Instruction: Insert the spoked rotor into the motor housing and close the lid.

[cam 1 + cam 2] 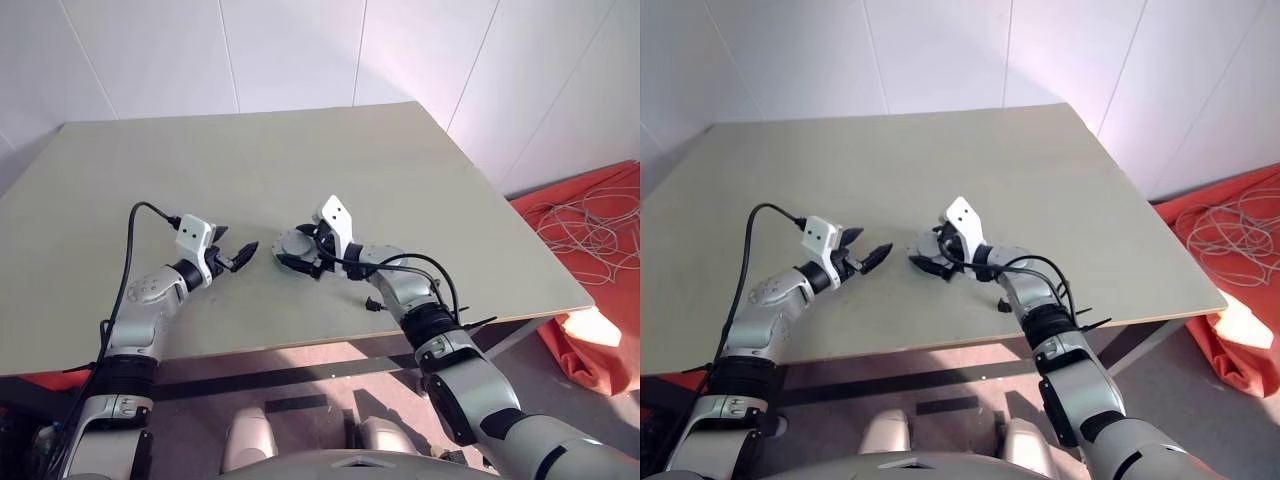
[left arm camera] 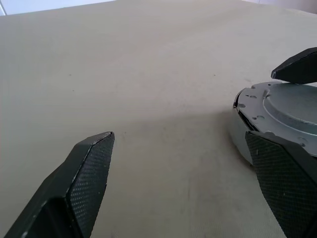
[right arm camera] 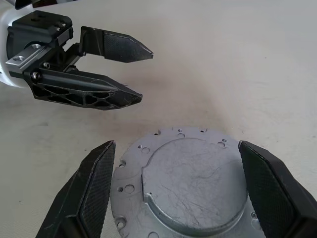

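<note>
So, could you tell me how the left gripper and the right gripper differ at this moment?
The right gripper has its fingers straddling the round grey metal assembly, one on each side; the left gripper has nothing between its fingers. The right gripper sits over the assembly, while the left gripper hangs beside it with a gap of bare table between. Both are open and point toward each other.

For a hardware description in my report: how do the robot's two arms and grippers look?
Both arms are silver-grey with black joint sections. Each wrist carries a white camera block and a loose black cable. The left gripper and right gripper each have two black pointed fingers with finely textured pads.
</note>
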Controlling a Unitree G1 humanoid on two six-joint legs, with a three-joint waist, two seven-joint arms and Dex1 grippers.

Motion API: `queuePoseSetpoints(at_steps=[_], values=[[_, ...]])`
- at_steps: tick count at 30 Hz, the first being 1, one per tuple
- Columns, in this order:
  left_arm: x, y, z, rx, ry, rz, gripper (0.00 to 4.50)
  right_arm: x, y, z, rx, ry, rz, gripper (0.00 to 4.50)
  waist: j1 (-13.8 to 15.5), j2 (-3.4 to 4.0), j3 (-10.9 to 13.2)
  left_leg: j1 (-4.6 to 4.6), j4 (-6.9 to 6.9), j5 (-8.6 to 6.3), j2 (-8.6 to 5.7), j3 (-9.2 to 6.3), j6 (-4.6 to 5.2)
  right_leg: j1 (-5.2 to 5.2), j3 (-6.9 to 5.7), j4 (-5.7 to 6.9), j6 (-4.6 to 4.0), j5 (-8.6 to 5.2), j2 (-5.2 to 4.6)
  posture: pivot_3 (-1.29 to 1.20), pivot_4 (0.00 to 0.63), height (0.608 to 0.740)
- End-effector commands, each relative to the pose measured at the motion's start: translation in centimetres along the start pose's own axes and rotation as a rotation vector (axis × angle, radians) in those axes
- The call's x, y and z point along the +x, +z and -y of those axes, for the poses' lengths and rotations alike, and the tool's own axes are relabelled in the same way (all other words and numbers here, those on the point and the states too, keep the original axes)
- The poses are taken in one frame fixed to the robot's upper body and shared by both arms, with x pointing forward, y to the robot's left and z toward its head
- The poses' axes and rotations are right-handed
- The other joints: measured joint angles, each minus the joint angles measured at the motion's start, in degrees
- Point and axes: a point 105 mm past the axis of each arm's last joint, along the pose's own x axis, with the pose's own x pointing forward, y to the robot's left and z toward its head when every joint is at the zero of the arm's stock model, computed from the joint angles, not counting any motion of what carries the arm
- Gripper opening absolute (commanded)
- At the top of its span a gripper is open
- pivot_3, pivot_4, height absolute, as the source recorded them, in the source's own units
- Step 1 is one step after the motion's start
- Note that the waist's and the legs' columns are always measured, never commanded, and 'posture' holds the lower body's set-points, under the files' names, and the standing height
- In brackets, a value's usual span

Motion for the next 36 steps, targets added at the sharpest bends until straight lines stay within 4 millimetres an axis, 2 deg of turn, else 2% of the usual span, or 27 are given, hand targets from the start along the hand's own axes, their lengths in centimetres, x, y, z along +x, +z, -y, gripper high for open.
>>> queuePoseSetpoints(at_steps=[1, 36], values=[[-0.2, 1.5, -0.2, 0.035, 0.0, 0.039, 4.5, 0.3, -0.1, 0.0, -0.019, -0.005, -0.012, 4.48, 0.0, 0.0, 0.0, 0.0, 0.0, 0.0, 0.0, 0.0, 0.0, 0.0, 0.0, 0.0, 0.0, 0.0, 0.0, 0.0, 0.0, 0.74], [0.0, 1.5, -0.2, 0.034, 0.004, 0.043, 4.5, 0.1, 0.1, 1.3, -0.103, -0.052, -0.02, 4.48, -0.01, 0.0, 0.0, 0.0, 0.0, 0.0, 0.0, 0.0, 0.01, 0.01, 0.0, 0.0, 0.0, 0.0, 0.0, 0.0, 0.0, 0.74]])
